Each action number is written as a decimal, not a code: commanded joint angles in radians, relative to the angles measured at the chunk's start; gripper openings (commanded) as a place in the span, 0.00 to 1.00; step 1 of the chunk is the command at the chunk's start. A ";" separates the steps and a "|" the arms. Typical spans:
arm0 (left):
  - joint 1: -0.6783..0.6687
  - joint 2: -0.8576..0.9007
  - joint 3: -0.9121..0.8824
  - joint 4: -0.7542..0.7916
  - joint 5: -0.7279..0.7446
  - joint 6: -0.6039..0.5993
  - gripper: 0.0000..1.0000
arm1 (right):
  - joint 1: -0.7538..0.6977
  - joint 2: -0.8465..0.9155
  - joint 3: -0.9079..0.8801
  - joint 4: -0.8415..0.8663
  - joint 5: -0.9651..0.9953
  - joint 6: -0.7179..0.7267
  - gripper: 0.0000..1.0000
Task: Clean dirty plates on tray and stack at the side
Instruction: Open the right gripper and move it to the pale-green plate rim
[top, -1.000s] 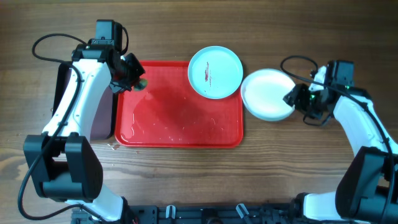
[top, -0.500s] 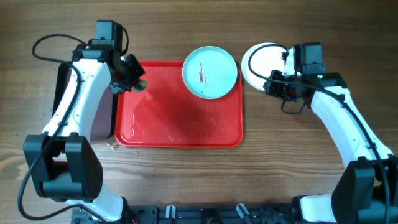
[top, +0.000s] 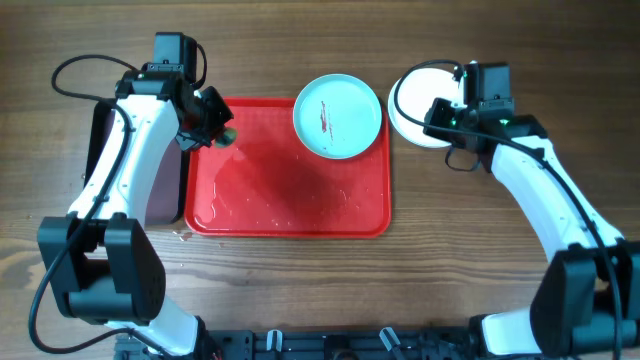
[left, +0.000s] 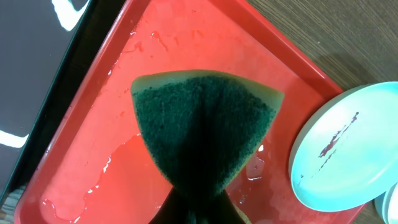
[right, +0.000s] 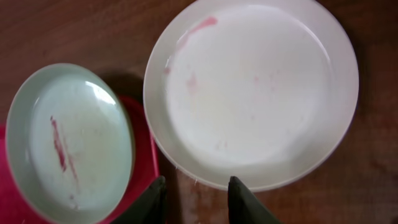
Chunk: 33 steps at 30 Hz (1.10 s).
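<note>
A pale turquoise plate (top: 338, 116) with a dark red smear sits on the far right corner of the red tray (top: 290, 200), overhanging its rim. A white plate (top: 412, 92) with faint pink smears lies on the table right of the tray. Only these two plates show. My left gripper (top: 220, 133) is shut on a green sponge (left: 205, 127) above the tray's far left corner (left: 124, 168). My right gripper (right: 196, 186) is open and empty above the white plate.
A smaller black tray (top: 150, 170) lies along the red tray's left side, also in the left wrist view (left: 37, 62). Water films the red tray's floor. Bare wood table surrounds everything.
The white plate has moved to the far side and left, close to the tray. The turquoise plate shifted slightly left. My right arm followed to the plate; the left arm stayed still.
</note>
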<state>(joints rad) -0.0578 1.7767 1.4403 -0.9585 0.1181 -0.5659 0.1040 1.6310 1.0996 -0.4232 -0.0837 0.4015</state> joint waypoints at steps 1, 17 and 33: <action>0.004 0.006 -0.008 0.000 0.008 0.012 0.04 | -0.001 0.130 0.013 0.068 0.053 0.020 0.33; 0.004 0.006 -0.008 0.000 0.000 0.012 0.04 | -0.054 0.248 0.013 -0.047 0.043 0.021 0.33; 0.004 0.006 -0.008 0.000 0.000 0.013 0.04 | -0.098 0.246 0.013 -0.298 0.043 -0.013 0.26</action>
<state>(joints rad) -0.0578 1.7771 1.4399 -0.9592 0.1181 -0.5659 0.0101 1.8671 1.1248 -0.6781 -0.0582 0.4072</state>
